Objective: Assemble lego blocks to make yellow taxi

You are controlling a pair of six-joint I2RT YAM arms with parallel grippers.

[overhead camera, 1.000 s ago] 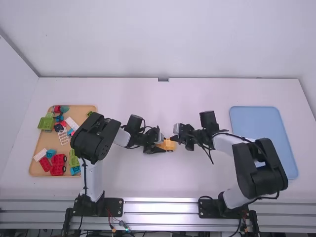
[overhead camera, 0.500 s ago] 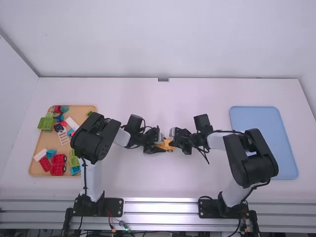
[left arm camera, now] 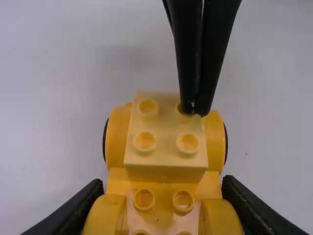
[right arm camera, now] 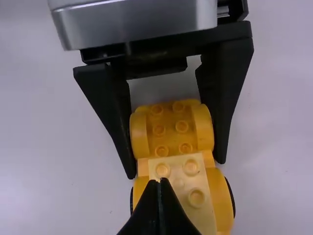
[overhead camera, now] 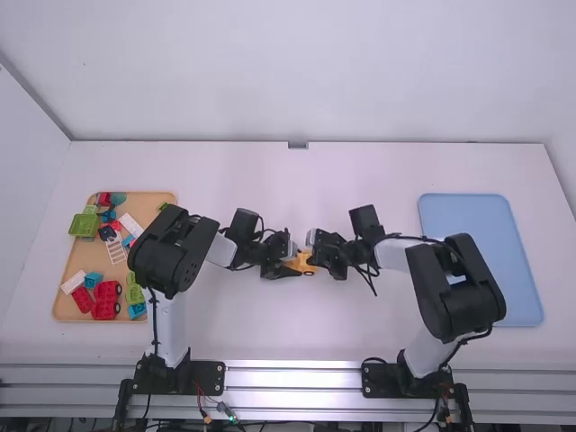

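1. In play, a half-built yellow taxi (left arm camera: 117, 142) is held on the table between the arms: rounded yellow fenders, dark wheels (right arm camera: 231, 196) and a pale yellow block (left arm camera: 166, 164) mounted on top.
2. On to the hold: the taxi is pinched from both sides by the left gripper (overhead camera: 295, 265). The right gripper (overhead camera: 313, 259), jaws pressed together, is placed at the corner of the pale block.
3. In the left wrist view, the block's four studs can be made out, one partly covered by the right gripper's tips. In the right wrist view, six studs are seen on the taxi's other end, between the left gripper's fingers. From high up, the taxi is mostly hidden by the grippers.
4. Out to the surface: metal rails (overhead camera: 292, 378) are set on the camera's side of the taxi. The white table (overhead camera: 270, 337) is spread around it. Left of the taxi, a tan tray (overhead camera: 65, 301) is loaded with red, green, blue and white pieces; right of it, well apart, a blue tray (overhead camera: 463, 211) is laid.
5. Beyond the taxi, the table is backed by a pale wall (overhead camera: 297, 72).
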